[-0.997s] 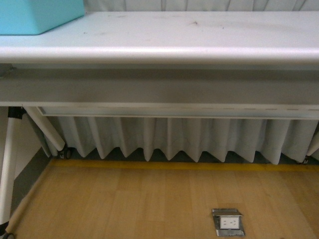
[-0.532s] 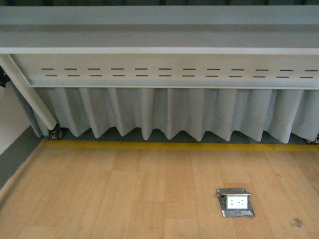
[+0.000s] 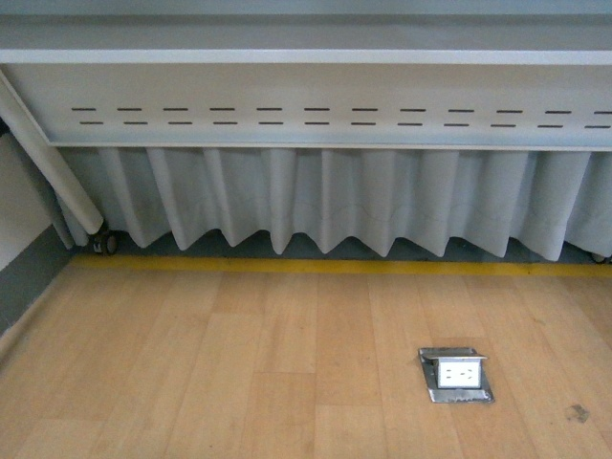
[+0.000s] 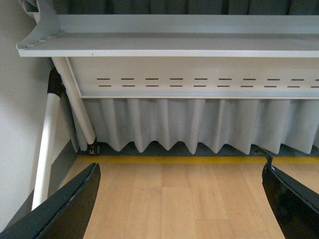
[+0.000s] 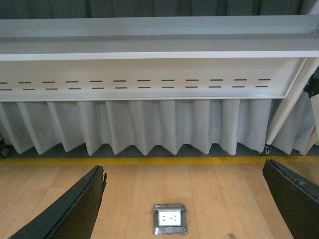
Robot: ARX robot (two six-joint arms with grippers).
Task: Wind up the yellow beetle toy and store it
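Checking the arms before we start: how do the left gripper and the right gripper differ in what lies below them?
The left gripper hangs over bare wood floor; the right gripper has a metal floor outlet between its fingers' view. The left gripper sees a table leg near one side, the right gripper's table leg is opposite. Both are open, empty, facing the table's curtain.

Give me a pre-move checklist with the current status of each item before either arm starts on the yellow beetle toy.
1. Yellow beetle toy in view: not ok, no camera shows it.
2. Tabletop visible: not ok, the views show only the table edge and underside, the curtain and the wooden floor.
3. Left gripper open and empty: ok.
4. Right gripper open and empty: ok.
5. Storage place located: cannot tell, none in view.
6. Floor hazards: floor outlet stands open below, between the right gripper's fingers in its view.
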